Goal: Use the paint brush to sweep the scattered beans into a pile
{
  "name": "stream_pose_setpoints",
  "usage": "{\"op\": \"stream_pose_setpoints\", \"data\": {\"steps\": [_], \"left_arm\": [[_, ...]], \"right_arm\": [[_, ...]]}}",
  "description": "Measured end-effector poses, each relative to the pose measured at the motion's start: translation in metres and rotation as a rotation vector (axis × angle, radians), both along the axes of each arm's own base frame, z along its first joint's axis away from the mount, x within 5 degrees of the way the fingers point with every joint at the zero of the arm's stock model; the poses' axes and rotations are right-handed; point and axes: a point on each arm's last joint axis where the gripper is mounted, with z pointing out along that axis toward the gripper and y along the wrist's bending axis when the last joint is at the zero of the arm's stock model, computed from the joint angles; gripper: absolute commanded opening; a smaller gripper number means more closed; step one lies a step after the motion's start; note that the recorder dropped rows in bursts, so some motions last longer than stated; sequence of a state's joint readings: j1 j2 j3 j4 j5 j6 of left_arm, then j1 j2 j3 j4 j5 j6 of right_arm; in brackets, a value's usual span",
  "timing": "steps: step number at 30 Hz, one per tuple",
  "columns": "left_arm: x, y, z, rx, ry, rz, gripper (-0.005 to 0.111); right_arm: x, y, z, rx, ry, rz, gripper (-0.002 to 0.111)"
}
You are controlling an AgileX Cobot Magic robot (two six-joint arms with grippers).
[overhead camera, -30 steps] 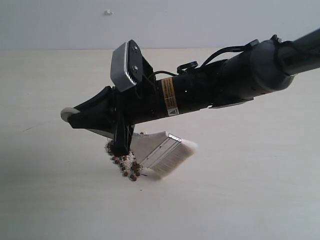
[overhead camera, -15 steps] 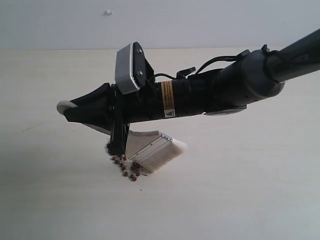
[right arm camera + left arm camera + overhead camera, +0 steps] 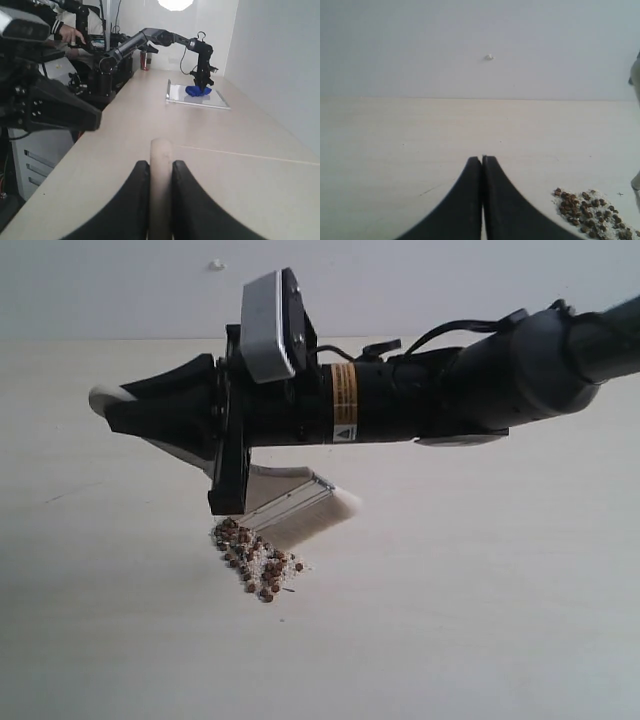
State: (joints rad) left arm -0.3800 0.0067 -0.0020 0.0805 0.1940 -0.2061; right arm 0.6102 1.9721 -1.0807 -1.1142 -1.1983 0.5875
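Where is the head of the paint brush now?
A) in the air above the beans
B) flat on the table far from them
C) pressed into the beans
A: the paint brush, held by the right gripper, hangs clear of the table, the beans piled just below.

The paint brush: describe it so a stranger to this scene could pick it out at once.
On the pale table, a black arm reaches in from the right, its right gripper shut on a pale wooden handle. Under that arm hangs the paint brush, tilted above the beans. Its silver ferrule and flat whitish bristles set it apart from the reddish-brown pile.
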Motion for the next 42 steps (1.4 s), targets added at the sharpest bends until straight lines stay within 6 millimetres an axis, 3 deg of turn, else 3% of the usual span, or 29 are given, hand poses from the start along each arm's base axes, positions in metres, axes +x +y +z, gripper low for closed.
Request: {"op": "stream_pose_setpoints", "data": {"steps": [4, 6, 13, 19, 24, 35, 40, 42], "left_arm": [[0.000, 0.000, 0.000, 0.000, 0.000, 0.000, 0.000], [0.000, 0.000, 0.000, 0.000, 0.000, 0.000, 0.000], [0.000, 0.000, 0.000, 0.000, 0.000, 0.000, 0.000], [0.000, 0.000, 0.000, 0.000, 0.000, 0.000, 0.000], [0.000, 0.000, 0.000, 0.000, 0.000, 0.000, 0.000], [0.000, 0.000, 0.000, 0.000, 0.000, 0.000, 0.000], [0.000, 0.000, 0.000, 0.000, 0.000, 0.000, 0.000], [0.000, 0.000, 0.000, 0.000, 0.000, 0.000, 0.000]], "right_arm": [[-0.008, -0.004, 0.023, -0.029, -0.014, 0.024, 0.000], [-0.008, -0.006, 0.024, -0.103, -0.005, 0.001, 0.000], [-0.001, -0.007, -0.010, -0.327, 0.072, -0.040, 0.000], [0.006, -0.004, -0.034, -0.332, 0.121, -0.076, 0.000], [0.010, -0.001, -0.042, -0.277, 0.127, -0.090, 0.000], [0.008, 0.002, -0.023, -0.055, 0.098, -0.050, 0.000], [0.007, -0.003, 0.011, -0.070, 0.046, -0.118, 0.000], [0.008, -0.005, 0.015, -0.117, 0.054, -0.155, 0.000]]}}
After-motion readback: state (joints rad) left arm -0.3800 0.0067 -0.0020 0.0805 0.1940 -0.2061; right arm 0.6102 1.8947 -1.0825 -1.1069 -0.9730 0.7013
